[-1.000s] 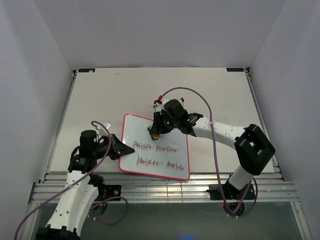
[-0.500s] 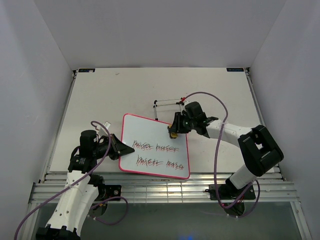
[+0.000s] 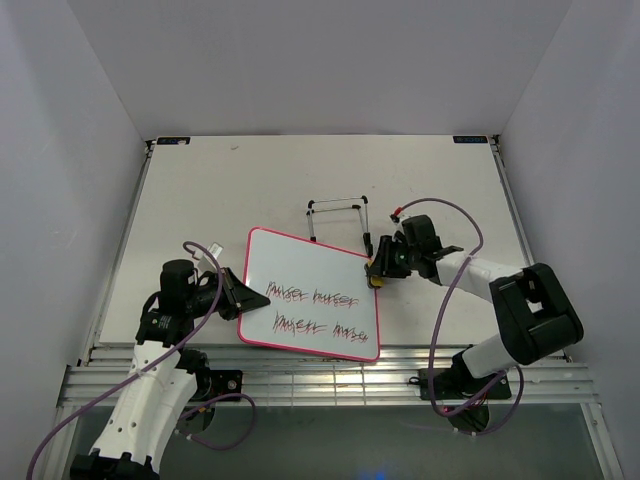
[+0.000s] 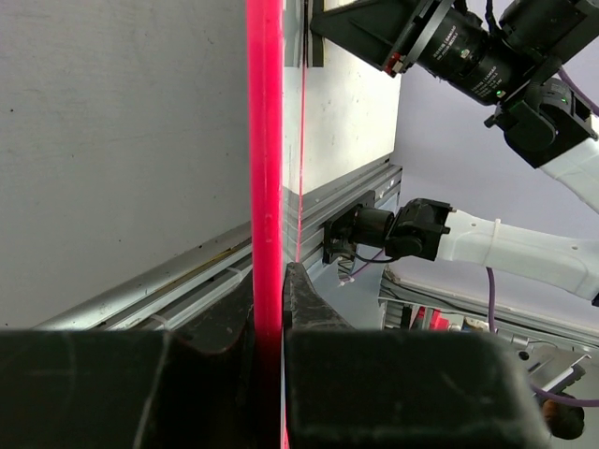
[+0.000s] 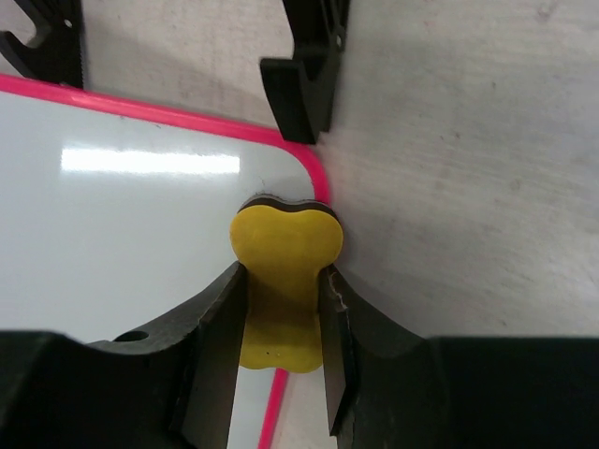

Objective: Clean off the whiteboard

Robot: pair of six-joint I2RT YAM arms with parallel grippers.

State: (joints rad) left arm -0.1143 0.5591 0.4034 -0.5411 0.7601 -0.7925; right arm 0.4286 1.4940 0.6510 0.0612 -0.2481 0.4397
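The whiteboard (image 3: 300, 275) is tilted, its left edge held up off the table, white with a pink-red frame and two rows of red-brown scribbles across its near half. My left gripper (image 3: 243, 298) is shut on its left edge; in the left wrist view the pink frame (image 4: 265, 168) runs between the fingers. My right gripper (image 3: 377, 274) is shut on the small yellow eraser (image 5: 285, 281), which rests on the board's right edge near its far right corner (image 5: 314, 173). The eraser (image 3: 376, 281) shows as a yellow spot in the top view.
A black and white wire stand (image 3: 337, 218) sits on the table just beyond the board; its black clip foot (image 5: 304, 79) is close to the eraser. The table's metal front rail (image 3: 320, 365) runs just below the board.
My right gripper has slid the eraser rightward across the board's upper part, from near the top middle to the right edge. The left gripper and the board have stayed put.
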